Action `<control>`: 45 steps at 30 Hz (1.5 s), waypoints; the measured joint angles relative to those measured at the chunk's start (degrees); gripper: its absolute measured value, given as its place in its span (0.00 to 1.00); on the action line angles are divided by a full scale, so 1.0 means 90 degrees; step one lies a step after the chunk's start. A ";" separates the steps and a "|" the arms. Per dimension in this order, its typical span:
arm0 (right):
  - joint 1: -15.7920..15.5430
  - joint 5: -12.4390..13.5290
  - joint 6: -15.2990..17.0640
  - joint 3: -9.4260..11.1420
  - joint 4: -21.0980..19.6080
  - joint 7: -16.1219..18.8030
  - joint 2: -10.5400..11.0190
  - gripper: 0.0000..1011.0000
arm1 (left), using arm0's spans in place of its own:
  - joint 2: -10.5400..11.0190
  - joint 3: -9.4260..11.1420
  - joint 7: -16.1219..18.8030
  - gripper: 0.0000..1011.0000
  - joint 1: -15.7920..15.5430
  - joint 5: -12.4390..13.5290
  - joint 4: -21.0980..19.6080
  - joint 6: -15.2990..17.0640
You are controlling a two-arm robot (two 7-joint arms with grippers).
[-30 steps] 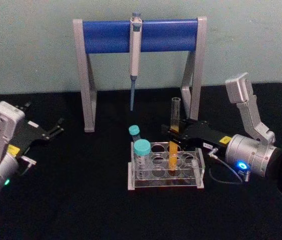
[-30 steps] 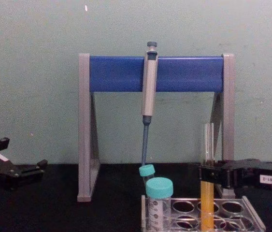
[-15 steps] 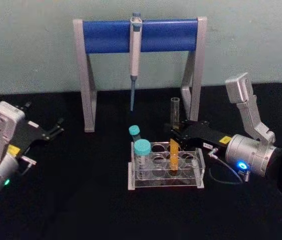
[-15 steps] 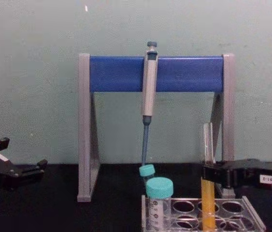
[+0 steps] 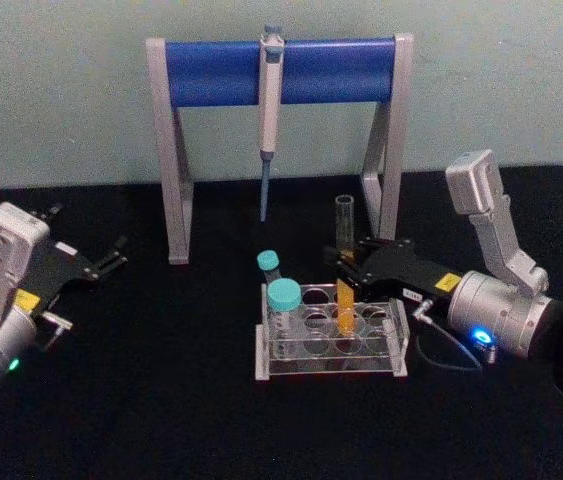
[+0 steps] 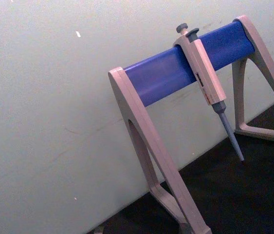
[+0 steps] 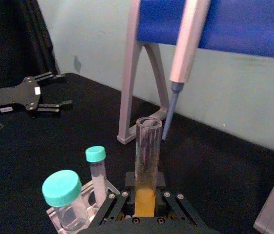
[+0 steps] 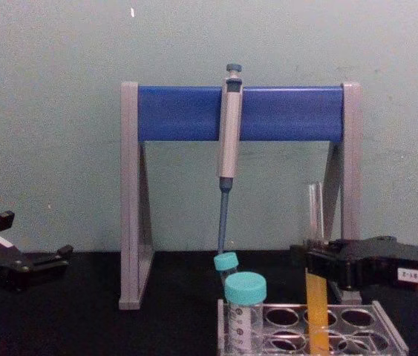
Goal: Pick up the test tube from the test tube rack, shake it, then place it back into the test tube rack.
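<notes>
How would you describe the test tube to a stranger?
Before the blue-barred stand sits a low clear rack. The test tube rises from it, gripped by the right end effector. Unlike the short teal-capped vials, it is tall, uncapped, half orange.

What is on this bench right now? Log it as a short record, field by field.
test tube rack: on the black table, in front of the stand
test tube: standing, lower part orange-yellow, lower end in a hole of the rack
right gripper: closed around the test tube just above the rack
left gripper: open, holding nothing, far out to the left of the rack
vials: two, teal-capped, at the rack's left end
pipette: hanging from the stand's blue crossbar
</notes>
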 joint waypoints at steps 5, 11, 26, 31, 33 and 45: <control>-0.0109 -0.0310 -0.0248 -0.0009 -0.0171 -0.0055 0.0034 0.22 | 0.0000 0.0000 0.0000 0.99 0.0000 0.0000 0.0000 0.0000; -0.0232 -0.0624 -0.0480 0.0027 -0.0385 -0.0162 0.0076 0.22 | 0.0000 0.0000 0.0000 0.99 0.0000 0.0000 0.0000 0.0000; -0.0577 -0.0714 -0.0763 0.0571 -0.1076 -0.0267 0.0024 0.22 | 0.0000 0.0000 0.0000 0.99 0.0000 0.0000 0.0000 0.0000; -0.0615 -0.0627 -0.0821 0.0729 -0.1219 -0.0269 -0.0058 0.22 | 0.0000 0.0000 0.0000 0.99 0.0000 0.0000 0.0000 0.0000; -0.0612 -0.0590 -0.0824 0.0774 -0.1240 -0.0271 -0.0117 0.22 | 0.0000 0.0000 0.0000 0.99 0.0000 0.0001 0.0000 0.0000; -0.0425 -0.0589 -0.0808 0.0793 -0.1034 -0.0290 -0.0360 0.22 | 0.0000 0.0000 0.0000 0.99 0.0000 0.0000 0.0000 0.0000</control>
